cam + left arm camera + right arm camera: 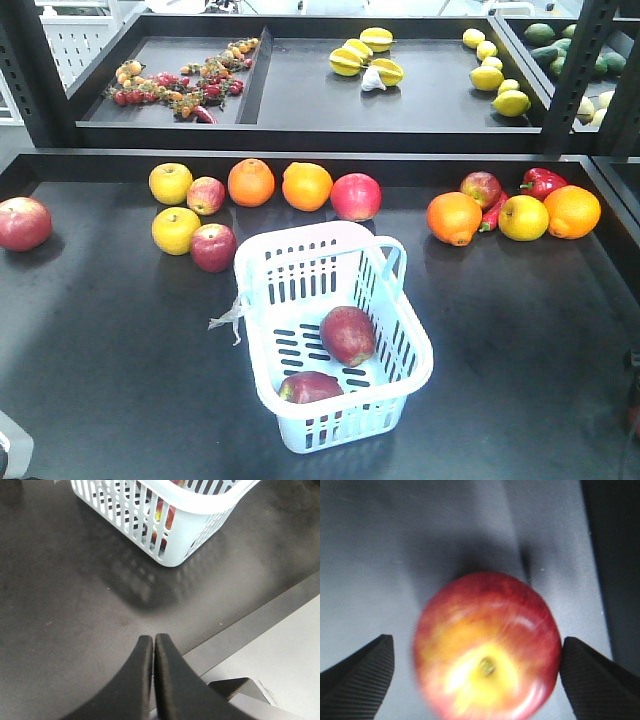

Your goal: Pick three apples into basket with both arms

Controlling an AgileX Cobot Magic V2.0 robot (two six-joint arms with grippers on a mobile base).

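The pale blue-white basket [400, 300] stands on the dark table and holds two dark red apples [347, 334] [310, 387]. In the right wrist view a red apple [490, 630] with a yellow patch round its stem lies on the grey surface between the fingers of my right gripper [475, 645], which is open. Its right finger [592, 680] sits close against the apple and its left finger [362, 675] stands apart. My left gripper [153, 638] is shut on nothing, low over the table's front edge with the basket [190, 525] just beyond it. Only a bit of each arm shows in the front view.
Behind the basket lie yellow apples [171, 183], oranges [251, 182] and more red apples [214, 247] [355, 196]. One red apple [22, 222] sits far left. At the right are oranges [453, 217], a red pepper [541, 182] and a red apple [481, 187]. A raised shelf [300, 135] runs behind.
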